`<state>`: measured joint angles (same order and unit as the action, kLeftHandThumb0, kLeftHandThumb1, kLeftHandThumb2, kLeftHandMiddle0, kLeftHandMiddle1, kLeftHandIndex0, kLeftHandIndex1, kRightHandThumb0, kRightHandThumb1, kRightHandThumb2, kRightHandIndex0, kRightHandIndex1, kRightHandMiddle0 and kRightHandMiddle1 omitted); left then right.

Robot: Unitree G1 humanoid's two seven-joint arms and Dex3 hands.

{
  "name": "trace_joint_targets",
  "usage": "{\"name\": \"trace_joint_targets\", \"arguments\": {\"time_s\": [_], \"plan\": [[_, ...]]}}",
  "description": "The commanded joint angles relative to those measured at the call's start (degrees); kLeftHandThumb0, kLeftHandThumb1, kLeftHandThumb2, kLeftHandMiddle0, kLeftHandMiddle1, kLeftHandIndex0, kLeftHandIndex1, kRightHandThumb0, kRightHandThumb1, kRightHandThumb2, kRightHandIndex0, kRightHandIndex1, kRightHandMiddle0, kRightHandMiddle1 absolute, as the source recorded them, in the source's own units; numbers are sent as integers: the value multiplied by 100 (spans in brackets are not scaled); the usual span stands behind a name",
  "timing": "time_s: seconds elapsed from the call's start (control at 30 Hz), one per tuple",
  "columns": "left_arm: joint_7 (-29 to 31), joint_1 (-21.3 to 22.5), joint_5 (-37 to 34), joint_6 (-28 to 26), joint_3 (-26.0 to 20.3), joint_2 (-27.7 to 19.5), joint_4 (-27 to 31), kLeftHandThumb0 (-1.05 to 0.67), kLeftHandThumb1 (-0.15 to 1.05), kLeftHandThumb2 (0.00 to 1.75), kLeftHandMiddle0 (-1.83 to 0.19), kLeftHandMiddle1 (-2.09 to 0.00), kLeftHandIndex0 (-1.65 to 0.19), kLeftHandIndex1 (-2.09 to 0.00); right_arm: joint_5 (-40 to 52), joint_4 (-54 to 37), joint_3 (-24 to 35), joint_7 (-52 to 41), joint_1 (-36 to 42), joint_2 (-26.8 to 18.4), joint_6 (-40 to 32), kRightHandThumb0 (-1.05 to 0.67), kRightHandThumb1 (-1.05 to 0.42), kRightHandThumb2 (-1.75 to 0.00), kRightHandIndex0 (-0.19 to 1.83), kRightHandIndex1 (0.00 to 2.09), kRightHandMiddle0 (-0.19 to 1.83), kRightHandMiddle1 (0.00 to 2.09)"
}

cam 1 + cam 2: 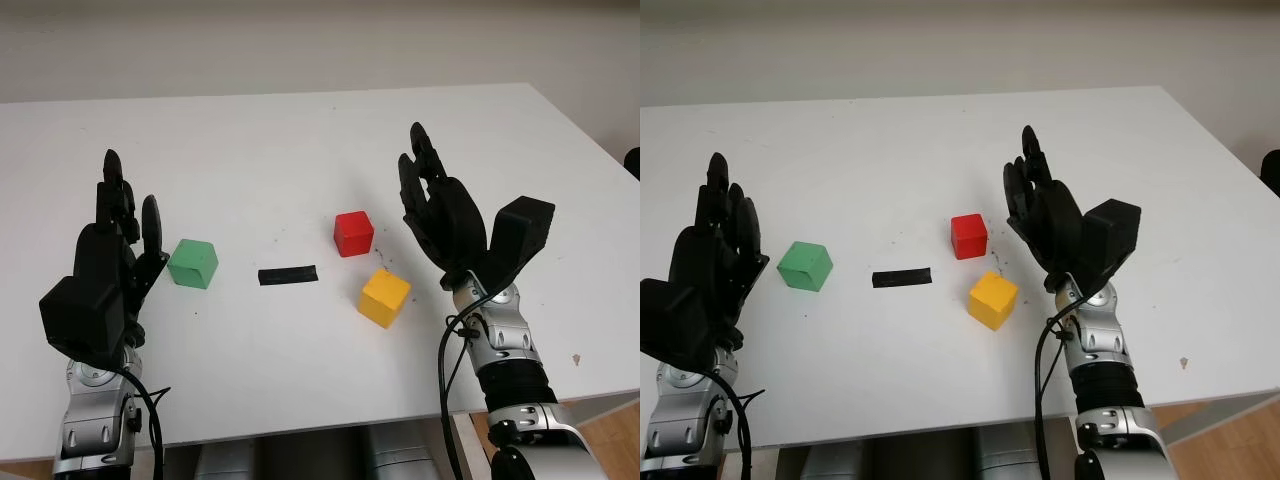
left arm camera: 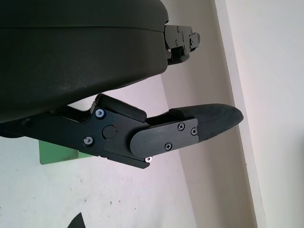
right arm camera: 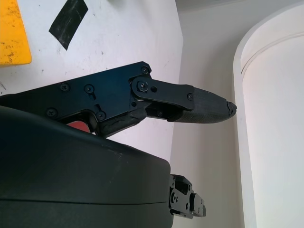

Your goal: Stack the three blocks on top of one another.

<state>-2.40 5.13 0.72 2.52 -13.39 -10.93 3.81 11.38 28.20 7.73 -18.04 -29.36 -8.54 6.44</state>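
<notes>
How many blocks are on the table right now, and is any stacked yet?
3, none stacked. The green block sits beside the open left hand; the red block and yellow block lie apart near the open right hand.

Both arms come up from the near edge, forearms raised and wrists nearly straight so the hands are roughly level with fingers pointing away from the robot. The left hand is on the left side, open and holding nothing, its black shell toward the camera above the silver wrist joint. The right hand is on the right side, also open and holding nothing, palm turned inward toward the middle. A black cable loops along each silver forearm below the wrist.
</notes>
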Motion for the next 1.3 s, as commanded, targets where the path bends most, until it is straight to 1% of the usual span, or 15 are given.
{"name": "trace_joint_targets", "arguments": {"time_s": [0.0,0.23,0.27,0.33,0.4,0.47,0.5,0.53,0.6,0.67,0.73,0.87,0.93,1.0,1.27], "plan": [[14,-49,-15,14,40,19,115,-78,105,61,13,-4,12,-3,16,-118,16,-26,-28,-40,55,-68,-105,-58,-19,1,-19,4],[64,10,-4,-73,115,-9,66,-80,105,60,15,-4,14,-3,123,-44,63,-209,-66,-71,38,-71,-105,-53,-19,0,-18,5],[73,17,-10,-81,124,-9,62,-80,105,60,15,-4,14,-3,146,-45,80,-215,-85,-79,-15,-71,-105,-49,-18,1,-17,5],[75,36,-18,-67,138,12,37,-80,105,60,15,-5,14,-3,122,-20,104,-161,-157,-142,-131,-71,-105,-34,-15,3,-13,7],[84,13,-39,-31,137,25,33,-80,105,60,15,-5,15,-3,-76,108,74,-67,-346,-339,-210,-72,-103,-16,-6,8,-4,10],[89,-19,-44,6,136,29,44,-79,105,60,15,-5,14,-4,-383,297,-26,-20,-514,-550,-55,-70,-100,-8,4,12,6,14],[87,-36,-47,-4,137,35,69,-79,105,60,15,-5,14,-4,-474,408,-68,-87,-592,-642,67,-70,-99,-7,6,13,8,15],[70,-61,-42,-9,137,50,99,-79,105,60,15,-5,14,-4,-624,556,-159,-199,-738,-807,142,-66,-97,-6,5,12,8,14],[40,-105,-23,-10,140,73,145,-78,105,60,14,-6,13,-5,-1071,848,-426,-366,-1063,-1165,335,-64,-94,-4,1,9,9,14],[37,-140,-11,11,146,79,162,-78,105,60,14,-6,13,-5,-1587,1160,-703,-336,-1347,-1450,807,-67,-91,-4,2,9,11,15],[31,-160,4,20,153,88,166,-78,105,60,14,-6,13,-5,-1948,1494,-902,-245,-1592,-1610,1245,-70,-88,-3,6,11,15,17],[7,-177,26,-15,179,116,198,-78,105,61,14,-5,13,-5,-2144,2180,-1033,-249,-1929,-1687,1736,-67,-85,-4,11,13,18,19],[-18,-188,65,-40,205,121,223,-77,105,62,14,-6,13,-5,-2171,2541,-1091,-347,-2083,-1683,1748,-65,-84,-4,11,12,18,18],[-37,-198,98,-67,220,118,248,-78,105,63,13,-6,13,-5,-2350,2794,-1245,-381,-2198,-1701,1666,-68,-85,-5,8,10,18,17],[0,-216,71,-120,182,98,267,-79,105,61,14,-5,13,-5,-3116,3253,-1818,69,-2332,-1730,2114,-68,-84,-5,11,9,30,15]]}}
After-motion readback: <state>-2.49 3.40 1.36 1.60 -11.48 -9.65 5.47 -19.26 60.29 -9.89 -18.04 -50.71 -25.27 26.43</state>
